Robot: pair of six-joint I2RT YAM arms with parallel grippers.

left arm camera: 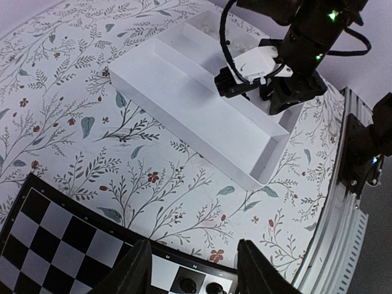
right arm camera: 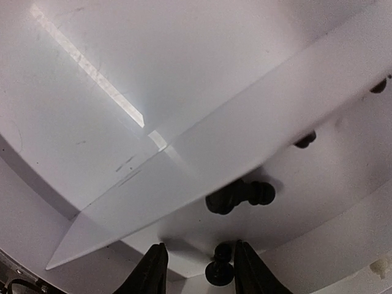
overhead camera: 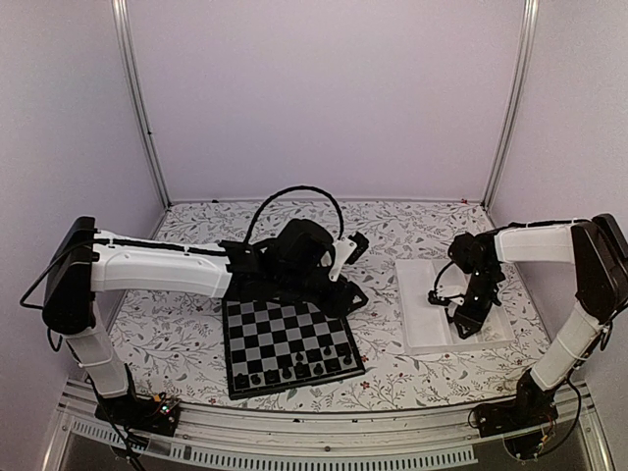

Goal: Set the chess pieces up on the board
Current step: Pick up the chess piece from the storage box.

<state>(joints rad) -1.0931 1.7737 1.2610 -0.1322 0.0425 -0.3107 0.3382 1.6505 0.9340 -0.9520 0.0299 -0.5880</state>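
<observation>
Straddling black piece (right arm camera: pixel 219 266) in tray (right arm camera: pixel 214 153), R gripper (right arm camera: pixel 199 246) spread; L gripper (left arm camera: pixel 195 245) spread too.

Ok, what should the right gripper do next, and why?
Probably close the right gripper on the black piece in the tray: the piece stands between the open fingers, with a gap showing on one side, so it looks lined up but not yet gripped.
</observation>
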